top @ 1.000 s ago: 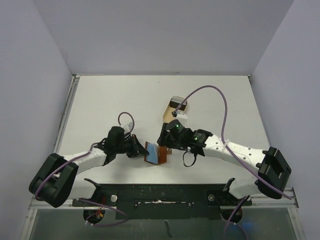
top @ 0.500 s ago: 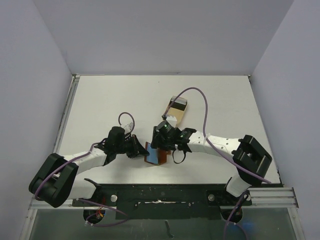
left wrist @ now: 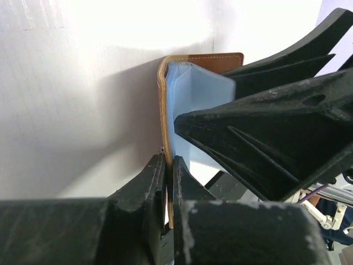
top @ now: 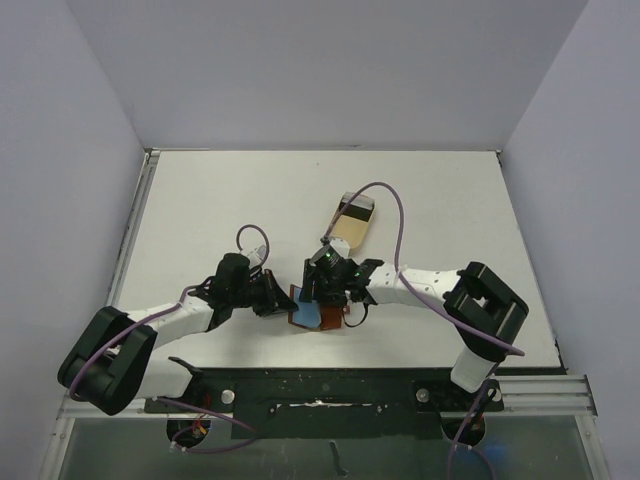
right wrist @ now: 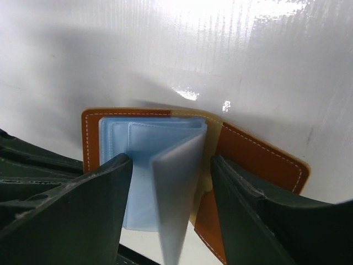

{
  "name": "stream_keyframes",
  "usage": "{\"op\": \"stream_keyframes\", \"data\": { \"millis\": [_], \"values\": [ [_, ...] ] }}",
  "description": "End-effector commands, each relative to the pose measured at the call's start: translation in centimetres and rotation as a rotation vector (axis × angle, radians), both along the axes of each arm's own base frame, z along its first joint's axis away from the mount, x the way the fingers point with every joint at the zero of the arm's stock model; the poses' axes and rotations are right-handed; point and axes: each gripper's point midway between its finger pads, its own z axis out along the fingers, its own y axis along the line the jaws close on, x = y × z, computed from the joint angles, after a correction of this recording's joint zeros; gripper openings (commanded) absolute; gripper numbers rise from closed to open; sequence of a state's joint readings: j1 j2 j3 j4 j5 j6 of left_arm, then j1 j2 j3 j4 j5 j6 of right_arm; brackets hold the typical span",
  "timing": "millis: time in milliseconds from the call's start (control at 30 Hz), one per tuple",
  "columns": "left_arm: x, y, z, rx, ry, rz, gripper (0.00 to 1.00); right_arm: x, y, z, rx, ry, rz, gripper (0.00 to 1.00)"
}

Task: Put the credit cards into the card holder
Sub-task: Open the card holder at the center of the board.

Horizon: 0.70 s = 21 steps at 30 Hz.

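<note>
The card holder [top: 312, 314] is a reddish-brown wallet lying open near the front edge, with pale blue plastic sleeves [right wrist: 138, 165] inside. My left gripper [top: 279, 303] is shut on the edge of its left cover [left wrist: 163, 110]. My right gripper [top: 326, 298] hangs open over the holder, its fingers either side of a raised sleeve [right wrist: 177, 187]; the right cover [right wrist: 259, 160] lies under its right finger. What looks like a credit card with a dark stripe [top: 357, 206] lies at the far end of a tan tray; it is too small to be sure.
The tan oval tray [top: 343, 232] sits just behind the right gripper. A purple cable [top: 385, 200] loops from the right wrist over the table. The black rail [top: 320, 385] with both arm bases runs along the near edge.
My right gripper has moved left, down over the open card holder, and its jaws have widened around a sleeve. The left gripper has kept its hold and stayed still.
</note>
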State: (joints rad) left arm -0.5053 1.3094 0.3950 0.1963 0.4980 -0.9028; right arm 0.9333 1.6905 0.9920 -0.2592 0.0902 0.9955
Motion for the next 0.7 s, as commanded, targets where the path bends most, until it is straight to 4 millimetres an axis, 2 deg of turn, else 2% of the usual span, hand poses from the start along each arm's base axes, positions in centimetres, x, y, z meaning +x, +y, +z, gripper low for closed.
{"op": "stream_keyframes", "data": {
  "millis": [0,233,400,567,667],
  "values": [
    [1.1,-0.9,1.9,-0.036,-0.079,-0.021,0.0,0.2,-0.5,-1.1,0.007,0.007,-0.005,0.59],
    [1.2,-0.8,2.0,-0.03,-0.081,-0.011,0.0,-0.1,-3.0,-2.3,-0.054,0.013,-0.033,0.55],
    [1.1,-0.3,1.3,0.003,-0.066,-0.001,0.0,0.0,-4.6,-1.7,-0.104,-0.016,-0.046,0.55],
    [1.4,-0.6,2.2,-0.018,-0.081,0.004,0.0,0.4,-9.0,-0.4,-0.246,-0.056,-0.118,0.56],
    [1.5,-0.7,2.6,-0.033,-0.085,0.007,0.0,0.0,-10.7,0.7,-0.286,-0.07,-0.135,0.55]
  ]
}}
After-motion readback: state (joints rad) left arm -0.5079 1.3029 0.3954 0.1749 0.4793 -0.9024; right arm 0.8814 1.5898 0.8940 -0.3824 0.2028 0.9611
